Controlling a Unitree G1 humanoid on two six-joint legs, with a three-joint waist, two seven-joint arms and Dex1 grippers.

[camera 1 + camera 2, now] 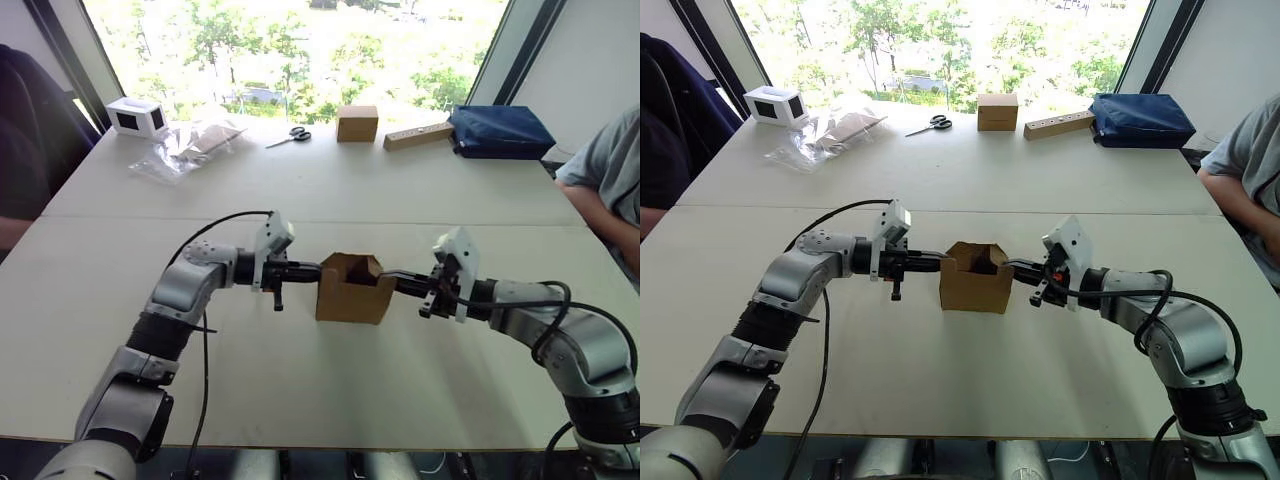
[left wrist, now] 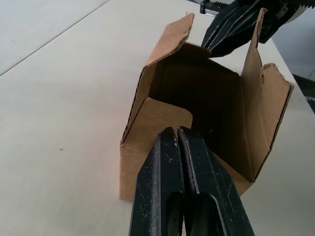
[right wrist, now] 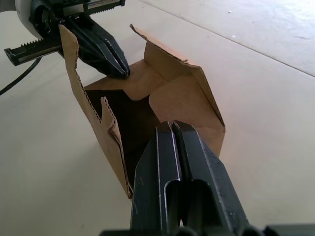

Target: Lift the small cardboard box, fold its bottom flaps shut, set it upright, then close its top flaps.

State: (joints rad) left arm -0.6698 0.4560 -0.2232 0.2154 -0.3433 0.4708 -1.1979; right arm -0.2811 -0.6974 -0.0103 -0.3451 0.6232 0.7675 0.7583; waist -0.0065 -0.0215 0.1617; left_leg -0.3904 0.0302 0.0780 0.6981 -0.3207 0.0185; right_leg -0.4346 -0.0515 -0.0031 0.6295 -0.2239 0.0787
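Note:
The small cardboard box (image 1: 350, 297) stands upright on the table in the middle, its top open. My left gripper (image 1: 312, 268) is shut, and its tips (image 2: 176, 131) press on the box's left top flap (image 2: 160, 117), which is bent inward. From the other side my right gripper (image 1: 390, 275) is also shut, its tips (image 3: 171, 126) resting on the right top flap (image 3: 179, 101), likewise tilted inward. The two remaining flaps (image 2: 268, 103) stand up. Each wrist view shows the opposite gripper across the box's opening.
At the far edge lie a small tan cube (image 1: 357, 123), a long tan bar (image 1: 418, 136), scissors (image 1: 290, 136), a blue bag (image 1: 500, 132), plastic bags (image 1: 190, 148) and a white device (image 1: 137, 117). People sit at the right (image 1: 610, 170) and left (image 1: 20, 130).

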